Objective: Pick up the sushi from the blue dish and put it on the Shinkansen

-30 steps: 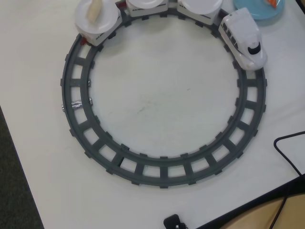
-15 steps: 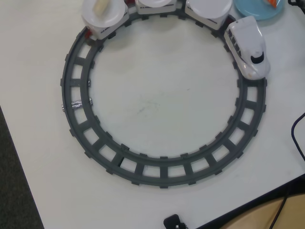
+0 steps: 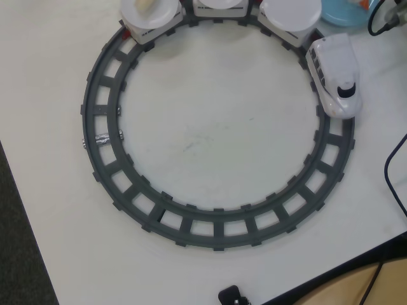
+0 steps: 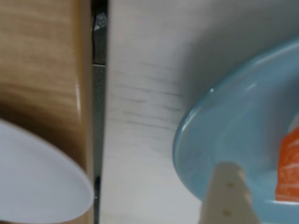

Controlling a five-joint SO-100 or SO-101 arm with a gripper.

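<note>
Fingertip of the end effector (image 4: 228, 196), pale and studded with small holes, rises from the bottom edge of the wrist view and hangs over the near rim of the blue dish (image 4: 210, 135). Only this one finger shows, so whether the end effector is spread or closed cannot be told, and nothing is seen in its hold.

Just beside that finger, toward the right edge of the wrist view, lies the sushi (image 4: 288, 168), an orange piece with thin pale stripes, resting on the dish floor and cut off by the frame.

From above, the blue dish (image 3: 343, 14) sits at the far right corner of the tabletop (image 3: 210, 133), with a sliver of the orange sushi (image 3: 364, 4) at the top edge. The Shinkansen (image 3: 335, 75) stands on the right bend of a grey ring of track (image 3: 102, 136), near the dish, nose toward the near edge, its cars topped with white plates (image 3: 289, 13) curving along the far edge.

The sushi is probably a light, rigid toy with a smooth, perhaps slippery surface, unlikely to break. Closing across its narrow sides at mid-length looks safest; the shallow rim leaves room to reach in.
</note>
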